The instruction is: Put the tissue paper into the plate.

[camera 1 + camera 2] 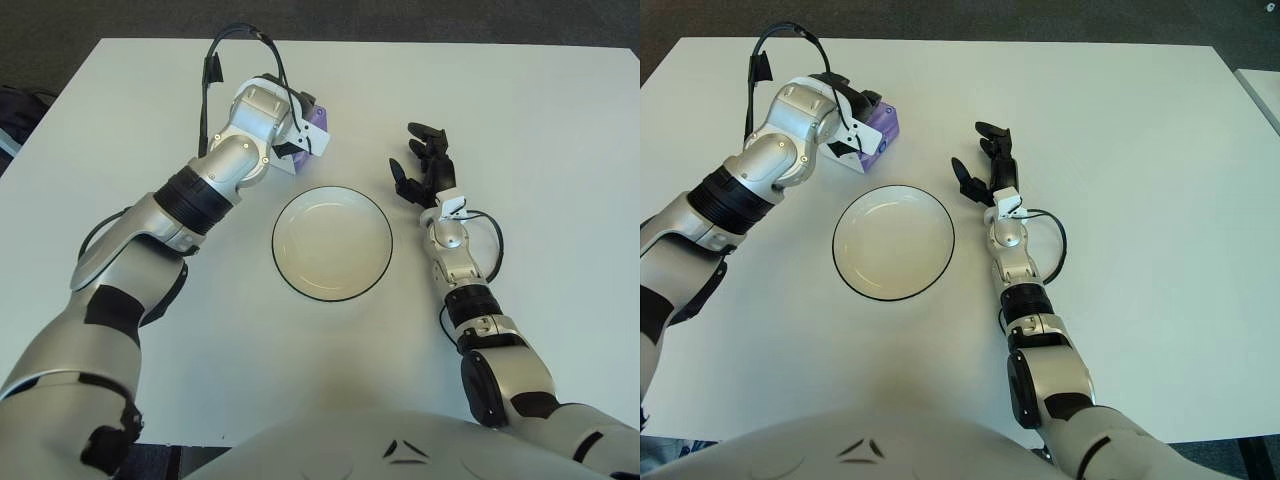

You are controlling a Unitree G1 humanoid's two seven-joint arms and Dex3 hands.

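Fingers (868, 105) around purple tissue pack (883, 128)

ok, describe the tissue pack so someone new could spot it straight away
Start at the round white plate with a dark rim in the middle of the white table. Look just beyond its far-left edge, where the left robot hand is closed on a small purple and white tissue pack. It is the only coloured item on the table; the right robot hand shows right of the plate, holding nothing.
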